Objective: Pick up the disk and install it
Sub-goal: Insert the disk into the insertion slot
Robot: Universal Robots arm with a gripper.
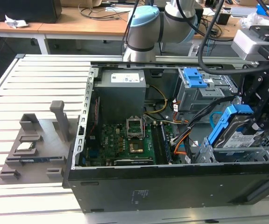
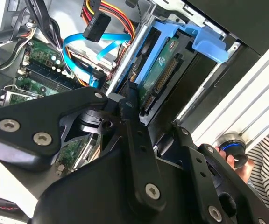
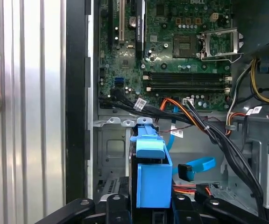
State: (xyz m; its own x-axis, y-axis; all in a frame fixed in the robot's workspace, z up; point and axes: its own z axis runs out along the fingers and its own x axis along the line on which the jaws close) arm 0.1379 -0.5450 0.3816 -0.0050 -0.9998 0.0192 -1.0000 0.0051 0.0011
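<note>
The disk is a silver drive with a white label in a blue carrier bracket. It hangs tilted over the metal drive bay at the front corner of the open computer case, on the exterior view's right. My black gripper is shut on the disk from above. In the second wrist view the disk is edge-on, green board side showing, and the gripper has a finger on each side of it. In the first wrist view the blue carrier stands between the two fingers of the gripper.
The open case holds a motherboard, a power supply, a second drive cage with a blue latch and loose cables. A grey fixture lies outside on the exterior view's left. A hand rests by a knob.
</note>
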